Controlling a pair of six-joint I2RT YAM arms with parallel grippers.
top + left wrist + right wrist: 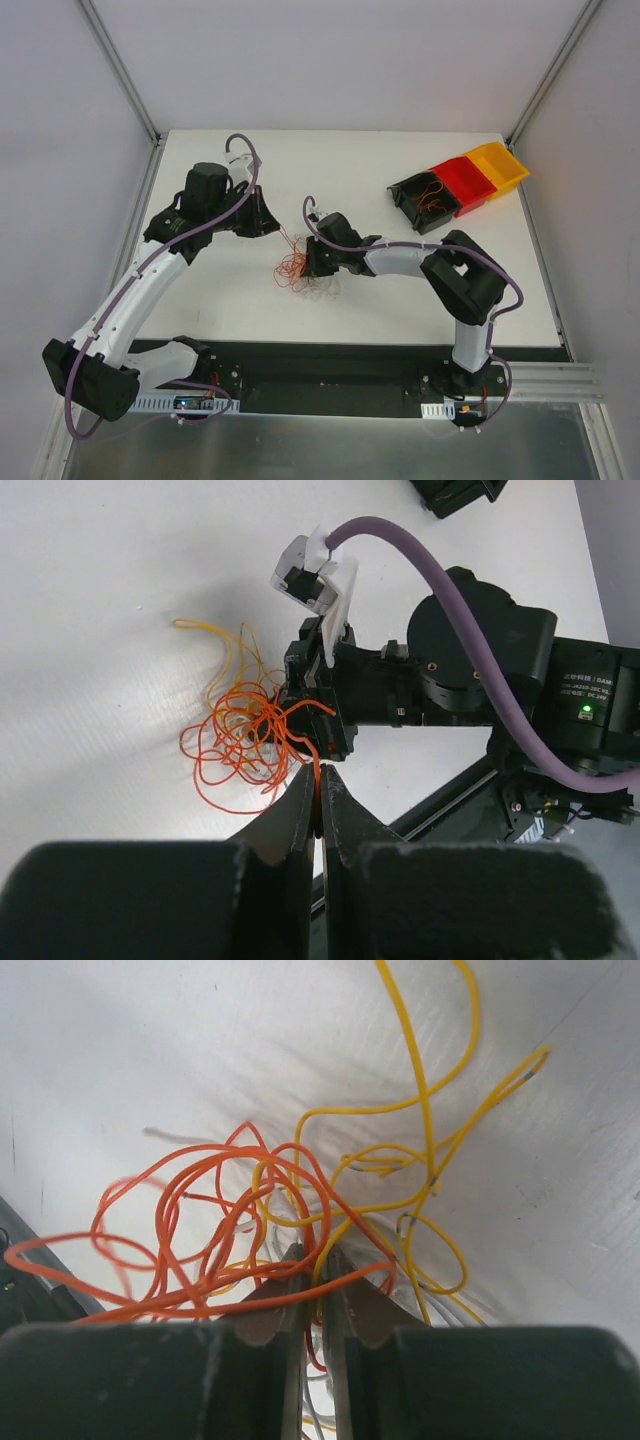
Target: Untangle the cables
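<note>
The cables are not pulled apart yet. One orange strand is pinched by the left gripper, more strands by the right gripper.

Black bin, red bin, yellow bin, table.

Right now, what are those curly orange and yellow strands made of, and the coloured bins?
The orange strands look like thin plastic-coated wire, smooth and slightly glossy; they hold springy loops. The yellow strands are likely the same; dark marks near some ends could be bare metal, but that is unclear. The bins seem to be moulded hard plastic, with uniform colour and a faint sheen.
</note>
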